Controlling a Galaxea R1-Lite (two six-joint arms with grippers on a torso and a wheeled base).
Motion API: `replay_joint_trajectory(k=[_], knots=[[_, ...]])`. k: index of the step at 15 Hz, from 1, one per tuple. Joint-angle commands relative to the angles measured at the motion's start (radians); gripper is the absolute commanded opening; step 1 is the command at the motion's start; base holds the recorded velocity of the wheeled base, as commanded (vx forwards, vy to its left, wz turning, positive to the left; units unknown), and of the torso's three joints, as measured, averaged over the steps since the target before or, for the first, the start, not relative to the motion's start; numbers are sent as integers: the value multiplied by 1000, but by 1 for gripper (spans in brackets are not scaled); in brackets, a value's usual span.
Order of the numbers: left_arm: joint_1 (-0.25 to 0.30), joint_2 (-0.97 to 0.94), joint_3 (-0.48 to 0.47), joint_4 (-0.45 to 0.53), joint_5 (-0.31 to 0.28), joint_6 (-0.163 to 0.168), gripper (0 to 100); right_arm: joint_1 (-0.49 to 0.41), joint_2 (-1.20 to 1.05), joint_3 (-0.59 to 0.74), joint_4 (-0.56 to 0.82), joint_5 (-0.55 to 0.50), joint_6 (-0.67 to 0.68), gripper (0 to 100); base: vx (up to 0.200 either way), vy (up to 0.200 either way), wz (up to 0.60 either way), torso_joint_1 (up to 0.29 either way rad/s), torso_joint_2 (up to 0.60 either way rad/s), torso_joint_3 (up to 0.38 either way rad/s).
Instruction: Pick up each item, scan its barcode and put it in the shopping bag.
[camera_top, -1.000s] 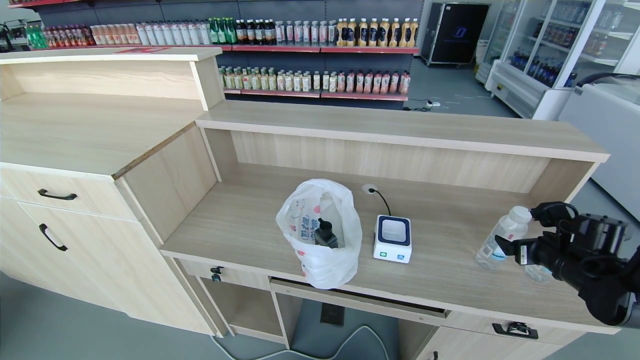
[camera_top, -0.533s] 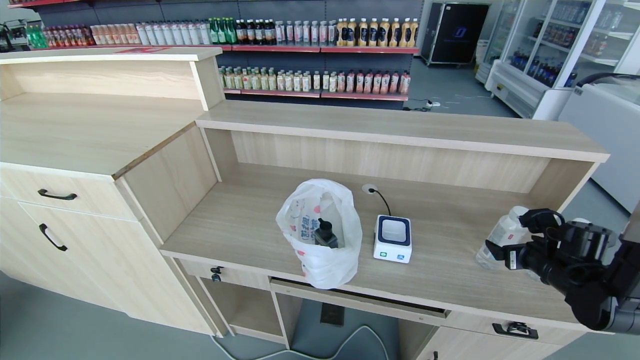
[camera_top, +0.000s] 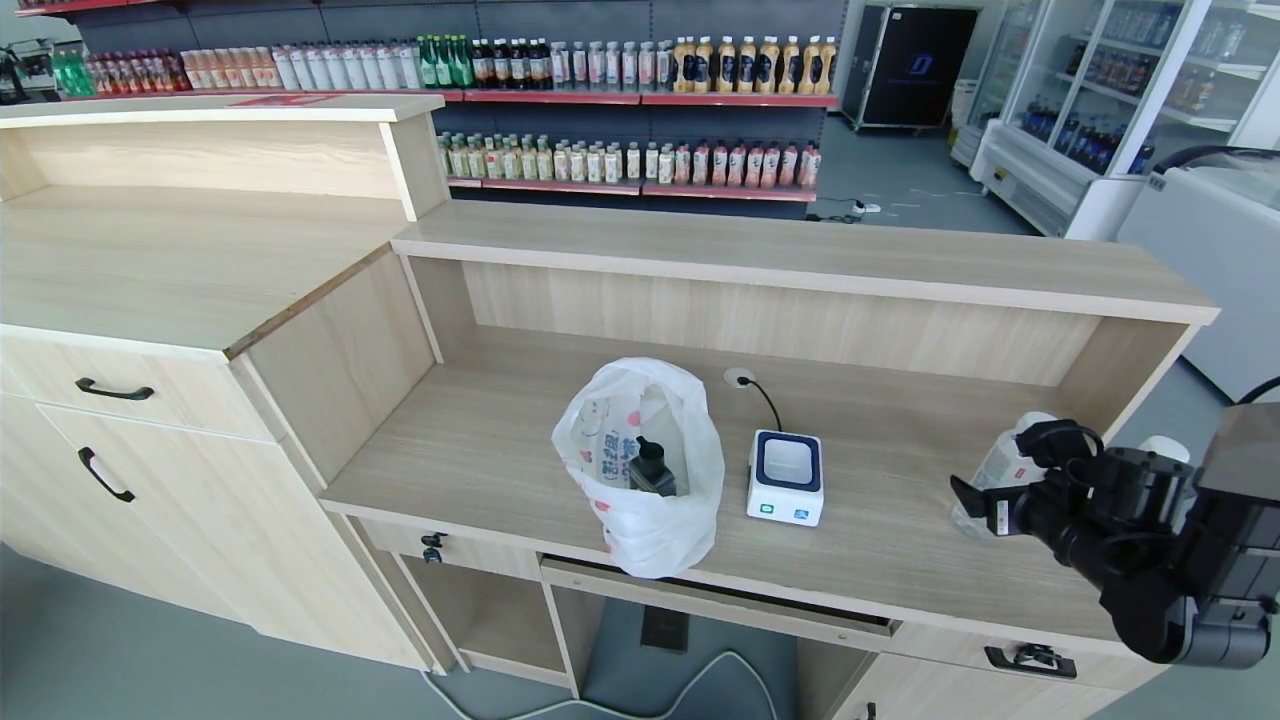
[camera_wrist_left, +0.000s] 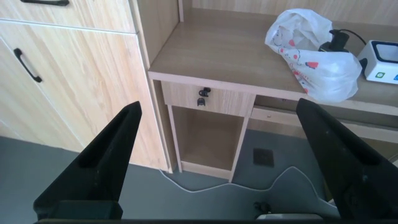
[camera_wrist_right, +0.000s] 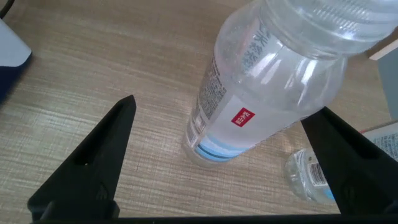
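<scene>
Fingers (camera_wrist_right: 93, 168) of the right gripper (camera_wrist_right: 222, 115) stood wide apart, one on each side of a clear water bottle (camera_wrist_right: 261, 81), with bare wood visible between each finger and the plastic, so the gripper had hold of nothing. The bottle, with a white cap and a label bearing a small red square, stood on its base near the right end of the wooden surface (camera_top: 480, 450). In the head view the same gripper (camera_top: 985, 500) sat low over the surface and covered the lower part of the bottle (camera_top: 1000, 462). A second clear bottle (camera_wrist_right: 308, 177) was just beside the first, on the side toward the right arm; whether the two touched could not be told.

Near the middle of the surface sat the white shopping bag (camera_top: 640, 465), its mouth open upward, with a dark-capped item (camera_top: 652, 468) and a printed pack inside. Just to its right, and apart from it, was the white barcode scanner (camera_top: 786, 477) with its dark window facing up and a black cable (camera_top: 765, 400) running back to a hole in the surface. The bottles were well apart from the scanner.

The left gripper (camera_wrist_left: 219, 106) hung in front of the surface's left end, above the grey floor, spread fully and holding nothing; the bag (camera_wrist_left: 311, 53) and the scanner (camera_wrist_left: 382, 60) lay beyond it.
</scene>
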Motion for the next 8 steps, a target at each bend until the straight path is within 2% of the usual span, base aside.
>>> replay_joint_trajectory(k=[1, 8], knots=[[0, 0, 0, 0, 0, 0, 100, 2, 20, -12, -1, 0, 1, 100, 0, 0, 0, 0, 0, 0], [0, 0, 0, 0, 0, 0, 100, 20, 42, -72, 10, 0, 84, 100, 0, 0, 0, 0, 0, 0]])
